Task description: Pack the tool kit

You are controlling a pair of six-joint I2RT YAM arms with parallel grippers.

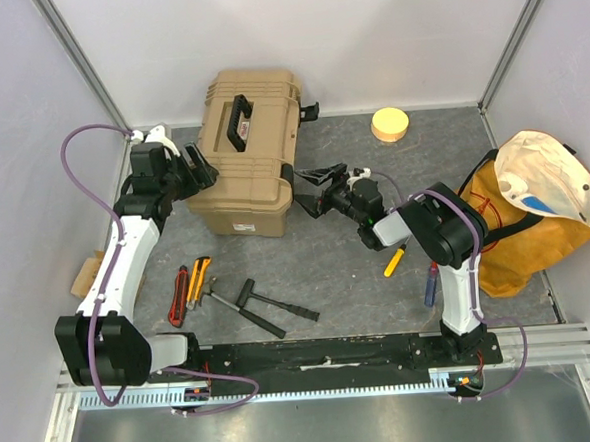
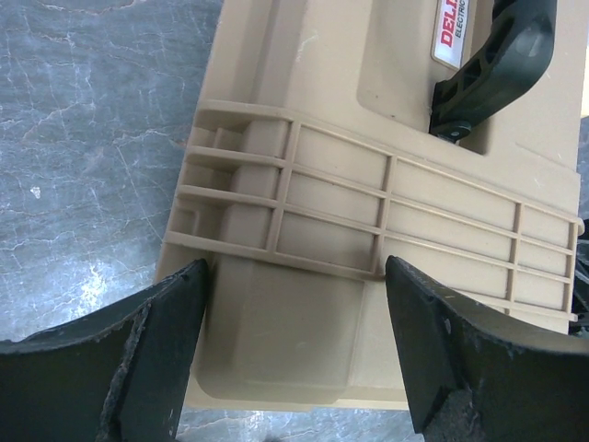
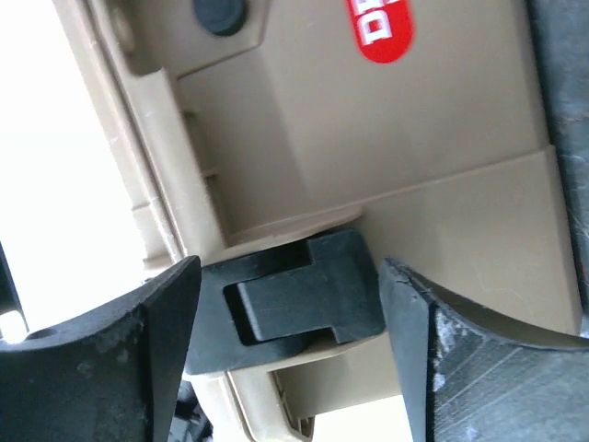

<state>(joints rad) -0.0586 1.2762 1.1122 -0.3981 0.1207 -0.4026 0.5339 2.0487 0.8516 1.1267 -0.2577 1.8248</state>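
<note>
The tan toolbox (image 1: 246, 154) stands at the back left with its lid down and its black handle (image 1: 239, 119) on top. My left gripper (image 1: 200, 167) is open at the box's left end, its fingers (image 2: 138, 359) straddling a ribbed corner of the toolbox (image 2: 322, 212). At the box's right front corner my right gripper (image 1: 311, 190) stands open around a black latch (image 3: 294, 299), close on both sides. Loose on the table are red and yellow tools (image 1: 189, 288), black tools (image 1: 255, 304), a yellow-handled tool (image 1: 395, 260) and a blue-handled tool (image 1: 431, 285).
An orange-yellow fabric bag (image 1: 530, 217) slumps at the right, beside the right arm. A yellow round object (image 1: 390, 124) lies at the back. White walls close in the table on the left, back and right.
</note>
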